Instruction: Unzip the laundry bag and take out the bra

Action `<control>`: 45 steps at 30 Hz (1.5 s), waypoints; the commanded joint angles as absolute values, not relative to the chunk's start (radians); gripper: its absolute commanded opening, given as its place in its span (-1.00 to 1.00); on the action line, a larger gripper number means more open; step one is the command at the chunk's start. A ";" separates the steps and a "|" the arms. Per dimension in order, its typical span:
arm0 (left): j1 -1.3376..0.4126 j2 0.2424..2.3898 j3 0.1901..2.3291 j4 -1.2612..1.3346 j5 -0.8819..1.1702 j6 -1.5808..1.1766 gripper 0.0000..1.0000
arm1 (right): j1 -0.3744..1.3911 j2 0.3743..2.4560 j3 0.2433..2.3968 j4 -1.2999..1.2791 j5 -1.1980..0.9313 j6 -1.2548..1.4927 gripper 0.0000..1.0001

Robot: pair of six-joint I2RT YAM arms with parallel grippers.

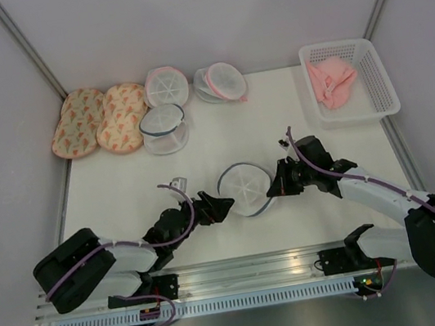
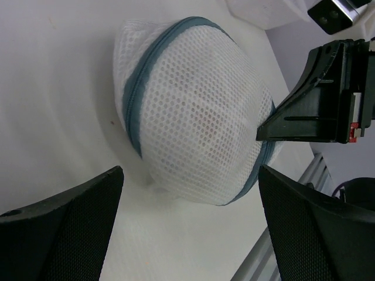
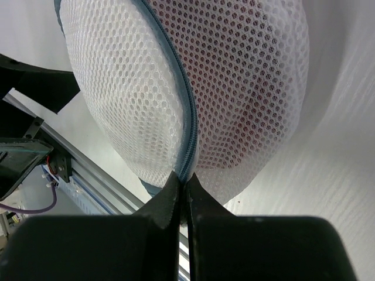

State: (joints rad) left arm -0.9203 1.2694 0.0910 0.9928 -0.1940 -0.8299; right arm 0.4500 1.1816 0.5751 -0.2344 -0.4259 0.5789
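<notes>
— Where do we find the laundry bag [image 1: 244,189]?
— Toward six o'clock on the desk [image 1: 222,141], between our claws. The left claw [image 1: 223,206], at its nine, gapes wide just beside it.
— And the right claw [image 1: 276,189]?
— At three, pinched shut on the bag's zip band [image 3: 190,117]; we cannot make out the pull. The bra [image 3: 252,88] is only a red blur behind mesh.

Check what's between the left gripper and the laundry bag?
Nothing but bare table, seen in the left wrist view; the left gripper is open, just short of the laundry bag.
</notes>
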 commanded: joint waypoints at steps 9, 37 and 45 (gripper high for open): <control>-0.833 1.589 0.221 1.417 0.210 -0.945 0.33 | 0.434 1.158 0.568 -0.164 -0.526 0.586 -0.99; -0.830 1.344 0.227 0.732 -0.048 -0.999 0.58 | 0.359 1.161 0.535 -0.104 -0.617 0.601 -0.99; -0.830 1.582 0.176 1.204 -0.054 -1.045 0.63 | 0.354 1.164 0.523 -0.084 -0.640 0.612 -0.99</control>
